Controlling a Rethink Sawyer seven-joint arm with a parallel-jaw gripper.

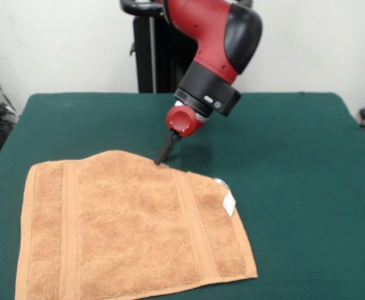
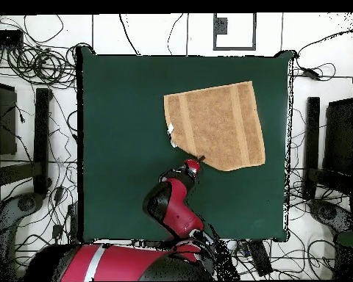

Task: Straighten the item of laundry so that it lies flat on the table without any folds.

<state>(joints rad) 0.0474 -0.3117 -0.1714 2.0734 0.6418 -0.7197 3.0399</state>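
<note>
My gripper [image 1: 162, 159] is down at the towel [image 1: 132, 234], with the black tip on or just above the cloth's edge; I can't confirm contact. The fingers look like a single dark stub from both cameras, so I can't tell whether they're open, closed or pinching cloth.

In the front view, the towel spreads out from the tip toward the camera, mostly flat on the table [image 1: 307, 162]. The edge at the tip isn't straight: it peaks just beside the tip and slopes away on either side. The white tag [image 1: 229, 202] sits near the corner on the side of the tip where the edge drops lowest. Band stripes run away from the tip on both sides of the cloth.

In the overhead view, the gripper [image 2: 200, 158] meets the towel [image 2: 216, 125] along its slanted edge, with the tag [image 2: 170, 129] close by on that side. Bare table [image 2: 120, 110] lies all round.
</note>
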